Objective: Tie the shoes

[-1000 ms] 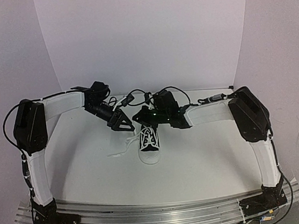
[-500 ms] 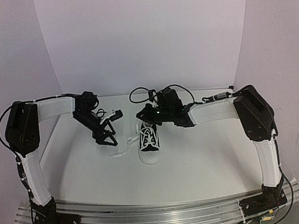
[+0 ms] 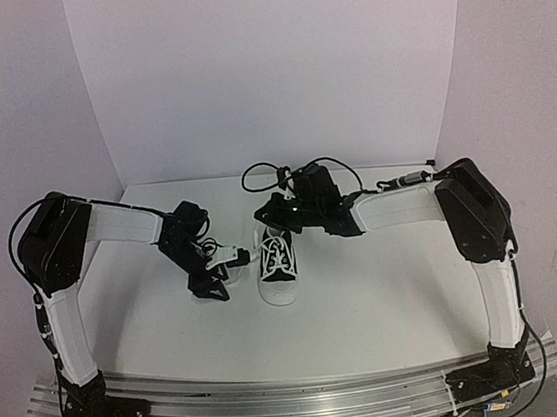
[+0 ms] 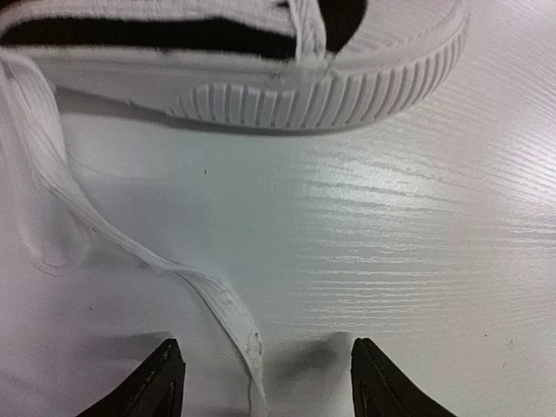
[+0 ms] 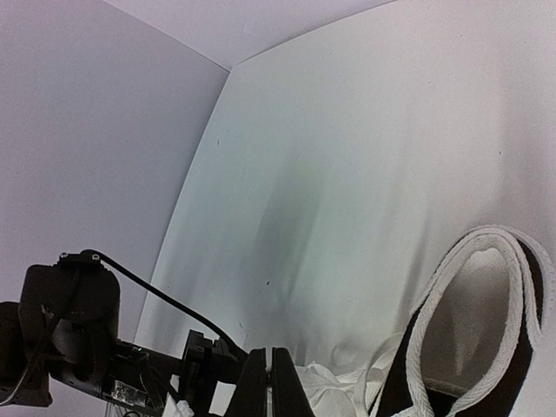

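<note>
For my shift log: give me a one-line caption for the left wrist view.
Left gripper open above the table, a loose white lace lying between its jaws, sneaker just ahead.
</note>
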You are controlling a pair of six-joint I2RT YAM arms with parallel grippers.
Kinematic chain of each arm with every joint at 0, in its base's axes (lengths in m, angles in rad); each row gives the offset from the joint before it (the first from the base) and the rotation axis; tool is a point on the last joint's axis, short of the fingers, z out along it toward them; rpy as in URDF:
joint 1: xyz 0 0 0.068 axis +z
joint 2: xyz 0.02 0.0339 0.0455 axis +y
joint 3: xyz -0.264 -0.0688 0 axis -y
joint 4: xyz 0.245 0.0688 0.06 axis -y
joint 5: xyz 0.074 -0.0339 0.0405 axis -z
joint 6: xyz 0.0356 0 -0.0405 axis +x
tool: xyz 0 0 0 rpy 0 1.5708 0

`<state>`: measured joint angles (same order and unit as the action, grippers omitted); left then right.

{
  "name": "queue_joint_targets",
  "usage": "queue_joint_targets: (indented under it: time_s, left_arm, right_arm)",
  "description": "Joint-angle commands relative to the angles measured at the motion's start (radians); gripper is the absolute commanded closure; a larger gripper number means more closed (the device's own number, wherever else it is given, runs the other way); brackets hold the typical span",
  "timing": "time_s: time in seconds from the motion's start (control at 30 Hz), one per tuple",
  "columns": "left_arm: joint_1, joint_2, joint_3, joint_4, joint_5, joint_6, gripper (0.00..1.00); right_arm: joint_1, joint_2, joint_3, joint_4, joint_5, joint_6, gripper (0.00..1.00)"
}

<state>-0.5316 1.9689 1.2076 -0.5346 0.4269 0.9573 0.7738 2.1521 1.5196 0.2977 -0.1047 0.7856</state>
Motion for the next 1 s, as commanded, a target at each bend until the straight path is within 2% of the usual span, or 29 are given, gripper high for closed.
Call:
queue_joint_targets:
  time_s: [0.0,0.07,0.13,0.27,0.43,0.7,0.83,0.97]
  left_arm:
    - [-0.033,0.01,-0.079,0.104,-0.121,0.014,0.52]
    - [-0.035,0.014,-0.094,0.141,-0.144,-0.001,0.71]
    - [-0.035,0.016,-0.099,0.167,-0.172,-0.017,0.98]
    - [-0.024,-0.003,-0.072,0.197,-0.232,-0.07,1.0]
    - [0.012,-0.026,0.037,0.151,-0.259,-0.111,1.0]
    - [0.124,-0.083,0.059,0.111,-0.295,-0.046,1.0]
    - [0.182,-0.095,0.059,0.111,-0.318,-0.006,1.0]
    - [0.214,-0.107,0.071,0.11,-0.337,0.019,1.0]
  right_arm:
    - [-0.002,-0.053,0.019,0.017,0.008,-0.011,1.0]
    - [-0.003,-0.056,0.017,0.018,0.007,-0.011,1.0]
    - [-0.005,-0.066,0.008,0.019,0.012,-0.009,1.0]
    - [-0.021,-0.107,-0.016,0.018,0.037,-0.009,1.0]
    - [-0.076,-0.216,-0.079,0.017,0.091,-0.018,1.0]
    - [-0.243,-0.611,-0.498,-0.056,0.267,0.004,1.0]
    - [-0.309,-0.749,-0.641,-0.119,0.309,0.002,1.0]
    - [-0.355,-0.82,-0.721,-0.158,0.329,0.012,1.0]
